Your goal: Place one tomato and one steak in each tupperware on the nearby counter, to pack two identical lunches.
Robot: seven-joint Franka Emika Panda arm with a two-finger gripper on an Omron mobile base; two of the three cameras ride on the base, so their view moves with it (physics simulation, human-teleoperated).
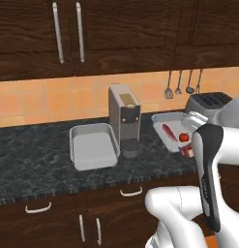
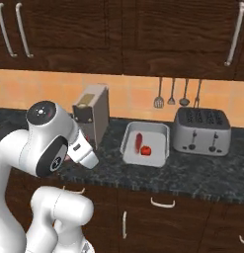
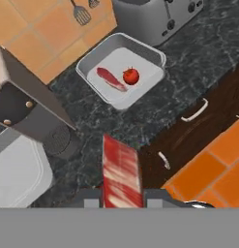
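While the hand [image 3: 122,196] is clenched on a red marbled steak [image 3: 121,172], the slab should be carried level over the empty left tupperware [image 1: 93,145] and lowered inside its walls before release, clear of the coffee machine [image 1: 124,118]. Its twin, the right tupperware [image 2: 160,143], already holds a second steak [image 2: 139,142] and a tomato [image 2: 145,150]. Both containers stand on the black marbled desk [image 1: 29,160], near a toaster [image 2: 201,130], below orange tiles and dark cabinets.

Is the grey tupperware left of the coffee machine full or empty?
Empty: the grey rectangular tupperware left of the coffee machine shows a bare floor.
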